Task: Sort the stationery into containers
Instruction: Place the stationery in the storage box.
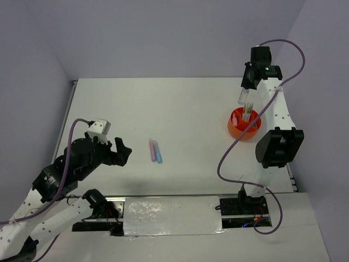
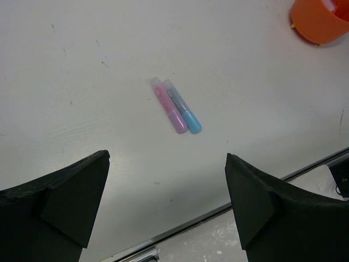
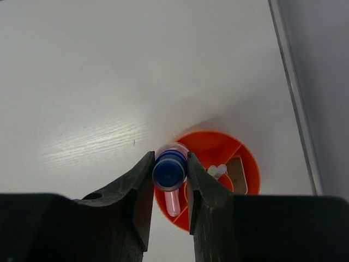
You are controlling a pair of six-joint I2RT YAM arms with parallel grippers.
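Observation:
The orange cup (image 1: 236,130) stands at the table's right side, divided inside, with a pink marker (image 3: 173,203), pale pens (image 3: 217,171) and a tan block (image 3: 238,176) in its compartments. My right gripper (image 1: 245,98) hangs just above the cup's far-left rim (image 3: 223,141), shut on an upright blue-capped marker (image 3: 169,170). A pink marker (image 1: 152,149) and a blue marker (image 1: 158,153) lie side by side mid-table, and also show in the left wrist view as the pink one (image 2: 170,107) and the blue one (image 2: 184,111). My left gripper (image 1: 122,152) is open and empty, to their left.
The table's right edge and the grey wall run close behind the cup (image 2: 319,19). A shiny plate (image 1: 169,216) lies between the arm bases at the near edge. A purple cable (image 1: 229,158) loops beside the right arm.

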